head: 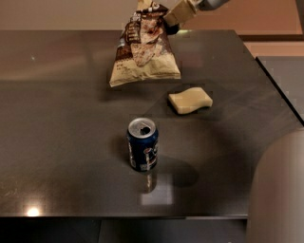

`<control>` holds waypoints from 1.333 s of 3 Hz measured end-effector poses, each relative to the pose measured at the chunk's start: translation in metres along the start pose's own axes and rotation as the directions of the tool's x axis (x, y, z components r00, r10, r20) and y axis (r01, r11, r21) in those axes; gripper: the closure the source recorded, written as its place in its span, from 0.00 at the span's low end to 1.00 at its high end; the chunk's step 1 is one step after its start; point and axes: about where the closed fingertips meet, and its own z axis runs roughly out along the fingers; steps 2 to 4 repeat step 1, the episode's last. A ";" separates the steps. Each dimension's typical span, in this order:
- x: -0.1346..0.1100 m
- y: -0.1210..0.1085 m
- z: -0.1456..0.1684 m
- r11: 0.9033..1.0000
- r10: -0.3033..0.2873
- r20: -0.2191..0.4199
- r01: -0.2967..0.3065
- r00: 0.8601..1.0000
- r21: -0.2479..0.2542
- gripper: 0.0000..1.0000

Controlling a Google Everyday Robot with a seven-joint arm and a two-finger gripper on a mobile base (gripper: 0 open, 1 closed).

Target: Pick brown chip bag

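Brown chip bag, just one, hanging over the far side of the table, top pinched between the closed fingers of the gripper. Nearer, apart: one pale yellow block, one upright blue can.

A dark, glossy table fills most of the view, with small glints of light reflected near its front edge. A plain beige wall is seen behind. The gripper is held above the table's far edge.

The end effector at the top edge is tan and blocky, its arm pale grey.
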 end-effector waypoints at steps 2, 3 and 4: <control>-0.001 0.000 -0.001 1.000 -0.001 0.003 0.001 1.000 0.001 1.00; -0.001 0.000 -0.001 1.000 -0.001 0.003 0.001 1.000 0.001 1.00; -0.001 0.000 -0.001 1.000 -0.001 0.003 0.001 1.000 0.001 1.00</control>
